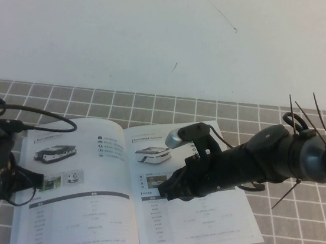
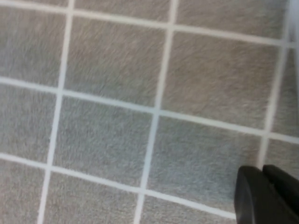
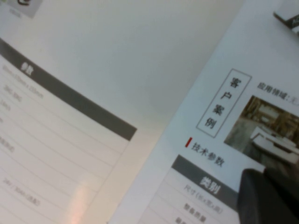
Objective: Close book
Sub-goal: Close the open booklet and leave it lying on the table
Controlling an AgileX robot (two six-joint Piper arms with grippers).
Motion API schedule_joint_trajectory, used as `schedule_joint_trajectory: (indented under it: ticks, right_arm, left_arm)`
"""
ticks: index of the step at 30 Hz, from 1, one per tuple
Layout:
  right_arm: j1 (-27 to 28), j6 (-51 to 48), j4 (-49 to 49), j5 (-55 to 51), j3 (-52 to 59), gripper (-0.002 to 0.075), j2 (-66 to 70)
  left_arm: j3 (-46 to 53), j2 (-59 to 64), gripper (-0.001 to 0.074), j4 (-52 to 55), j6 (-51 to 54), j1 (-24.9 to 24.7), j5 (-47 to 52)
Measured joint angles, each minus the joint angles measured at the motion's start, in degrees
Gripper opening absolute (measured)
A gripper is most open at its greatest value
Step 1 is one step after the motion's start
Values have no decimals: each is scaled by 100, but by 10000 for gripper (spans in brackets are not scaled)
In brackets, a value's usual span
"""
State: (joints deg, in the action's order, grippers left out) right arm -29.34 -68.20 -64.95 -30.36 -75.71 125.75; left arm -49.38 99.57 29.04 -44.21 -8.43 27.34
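Book, near edge off-frame

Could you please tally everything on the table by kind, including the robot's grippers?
Open book: 1
Checked mat: 1
Grippers: 2 (left gripper over the mat beside the book's left edge; right gripper over the book's right page, near the spine)
Total: 4

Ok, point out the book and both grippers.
Book (image 1: 82, 201): high view, left page.
Right gripper (image 3: 264, 193): right wrist view, tip, over the book's right page.
Left gripper (image 2: 262, 193): left wrist view, tip, over cloth (image 2: 107, 140) beside the book.
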Motion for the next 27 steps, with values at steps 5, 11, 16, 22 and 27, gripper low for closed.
schedule_joint_trajectory:
  ticks: [5, 11, 16, 22, 27]
  right_arm:
    - [0, 110, 0, 0, -9, -3, 0]
    - [10, 219, 0, -10, -9, -3, 4]
    - [10, 218, 0, -32, -9, -3, 13]
    - [19, 221, 0, -66, -22, -3, 16]
    - [19, 221, 0, -73, -32, -3, 26]
  left_arm:
    - [-27, 52, -4, -581, 285, 211, -51]
    - [-76, 52, -4, -1720, 1367, 279, -157]
    - [-76, 52, -4, -2323, 2055, 300, -206]
    - [-102, -18, -4, -2427, 2233, 300, -66]
    - [-194, -415, -4, -2288, 2254, 278, 371]
